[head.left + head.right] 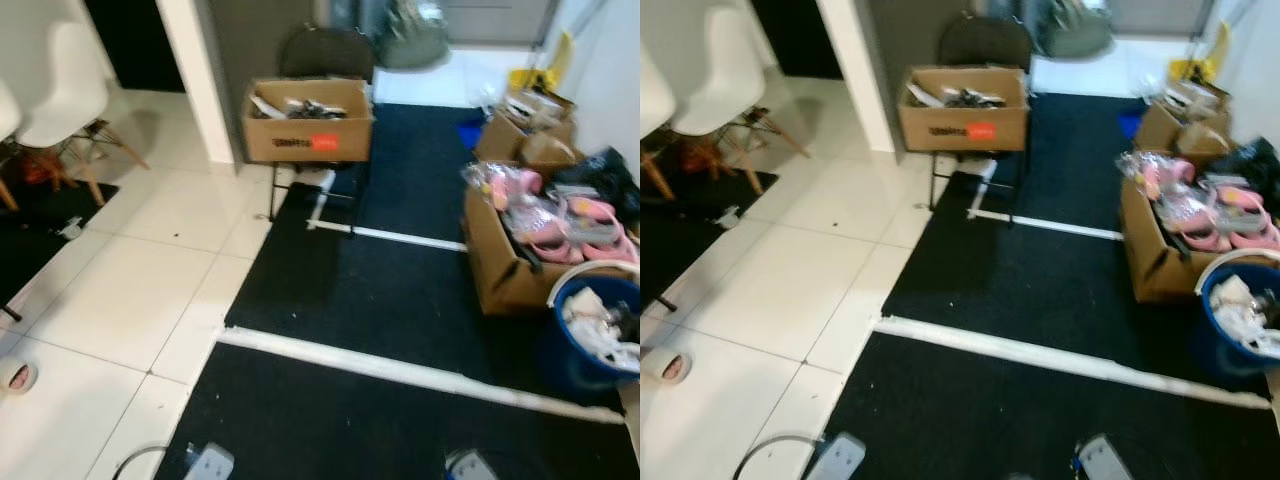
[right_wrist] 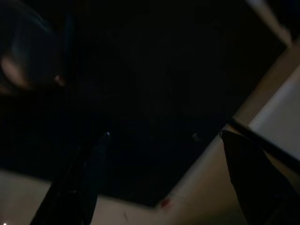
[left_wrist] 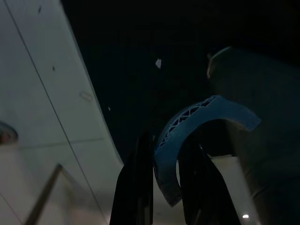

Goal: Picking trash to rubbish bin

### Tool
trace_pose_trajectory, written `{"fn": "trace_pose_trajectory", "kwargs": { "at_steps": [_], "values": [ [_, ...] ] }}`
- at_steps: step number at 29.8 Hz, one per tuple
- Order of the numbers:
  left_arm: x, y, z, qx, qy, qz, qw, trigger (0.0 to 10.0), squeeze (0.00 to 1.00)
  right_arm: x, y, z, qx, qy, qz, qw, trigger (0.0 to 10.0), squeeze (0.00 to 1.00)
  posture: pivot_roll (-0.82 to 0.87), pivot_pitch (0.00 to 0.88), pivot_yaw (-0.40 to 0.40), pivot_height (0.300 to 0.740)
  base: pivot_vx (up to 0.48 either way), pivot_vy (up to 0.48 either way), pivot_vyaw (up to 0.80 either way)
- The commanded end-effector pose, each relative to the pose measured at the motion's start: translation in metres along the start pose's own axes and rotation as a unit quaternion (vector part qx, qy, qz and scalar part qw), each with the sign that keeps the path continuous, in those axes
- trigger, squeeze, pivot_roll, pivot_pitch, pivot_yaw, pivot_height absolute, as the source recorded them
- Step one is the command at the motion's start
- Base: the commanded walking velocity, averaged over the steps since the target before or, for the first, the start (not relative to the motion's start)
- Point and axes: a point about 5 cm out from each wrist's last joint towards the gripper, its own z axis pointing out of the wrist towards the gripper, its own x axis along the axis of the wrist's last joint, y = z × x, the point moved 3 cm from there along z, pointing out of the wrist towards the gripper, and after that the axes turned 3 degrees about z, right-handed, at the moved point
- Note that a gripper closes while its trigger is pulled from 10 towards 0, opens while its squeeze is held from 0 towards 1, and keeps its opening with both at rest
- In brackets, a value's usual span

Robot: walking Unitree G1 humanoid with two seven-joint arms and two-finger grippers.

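The rubbish bin is a blue bucket (image 1: 585, 345) with white trash in it, standing at the right on the black mat. A roll of tape (image 1: 18, 375) lies on the white tiles at the far left, and a small scrap (image 1: 70, 228) lies further back by the chairs. In the dim left wrist view, my left gripper (image 3: 168, 187) hangs low over the mat's edge, its fingers close together on a blue curved latticed piece (image 3: 201, 115). My right gripper (image 2: 164, 187) hangs over the dark mat with its fingers wide apart and nothing between them.
An open cardboard box (image 1: 308, 122) of clutter rests on a dark chair at the back. Boxes with pink items (image 1: 540, 235) line the right side. White chairs (image 1: 70, 95) stand at the left. White strips (image 1: 400, 370) cross the black mat. A cable (image 1: 135, 458) loops from my left arm.
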Motion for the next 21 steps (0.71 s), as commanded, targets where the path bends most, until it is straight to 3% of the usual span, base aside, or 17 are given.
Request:
{"fn": "trace_pose_trajectory", "kwargs": {
  "at_steps": [1,5,9,21],
  "values": [
    [-0.016,0.018,0.000,-0.027,-0.027,-0.002,0.999,10.0,0.00,-0.011,-0.005,0.000,0.007,-0.017,0.001,1.000,10.0,0.00,-0.11,0.041,0.074,0.740,0.000,0.000,-0.77],
    [-0.015,0.018,0.001,-0.026,-0.027,0.000,0.999,10.0,0.00,-0.011,-0.004,0.000,0.007,-0.017,-0.001,1.000,10.0,0.00,-0.11,0.038,0.069,0.740,0.000,0.000,-0.77],
    [-0.027,0.026,0.000,-0.030,-0.034,-0.004,0.999,10.0,0.00,-0.012,-0.002,0.000,0.005,-0.017,-0.005,1.000,10.0,0.00,-0.11,0.034,0.065,0.740,0.000,0.000,-0.77],
    [-0.030,0.027,-0.001,-0.029,-0.033,-0.007,0.999,10.0,0.00,-0.008,-0.001,0.000,0.005,-0.012,-0.011,1.000,10.0,0.00,-0.10,0.029,0.063,0.740,0.000,0.000,-0.77]
  ]
}}
